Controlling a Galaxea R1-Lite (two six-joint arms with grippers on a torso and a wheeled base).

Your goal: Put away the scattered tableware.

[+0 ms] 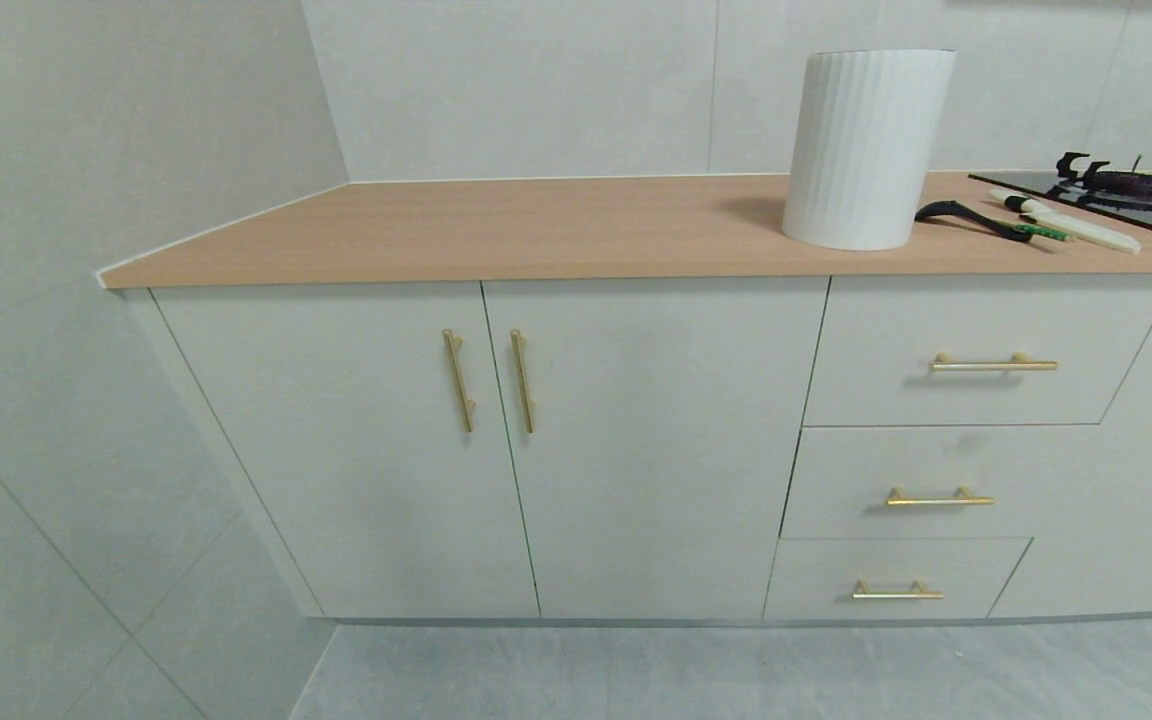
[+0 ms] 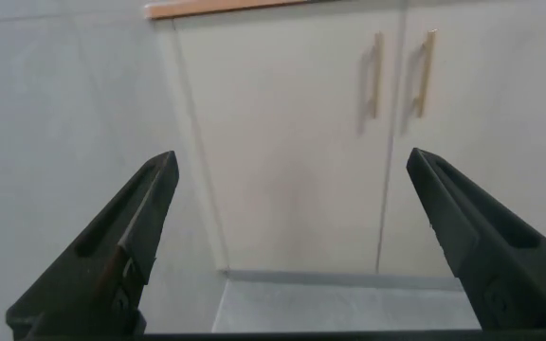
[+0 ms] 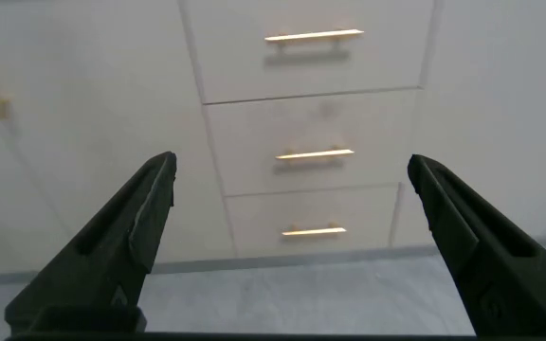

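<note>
Head cam sits up high and back a bit, looking forward and down over the tabletop [image 1: 536, 230] and the whole cabinet front [image 1: 656, 450]. Left wrist cam is low, peeking out between the spread left claw [image 2: 290, 159] at the double doors [image 2: 301, 123] under the tabletop's left end. Right wrist cam, same deal past the right claw [image 3: 290, 161], faces the drawers [image 3: 313, 123]. Head cam shares both.
</note>
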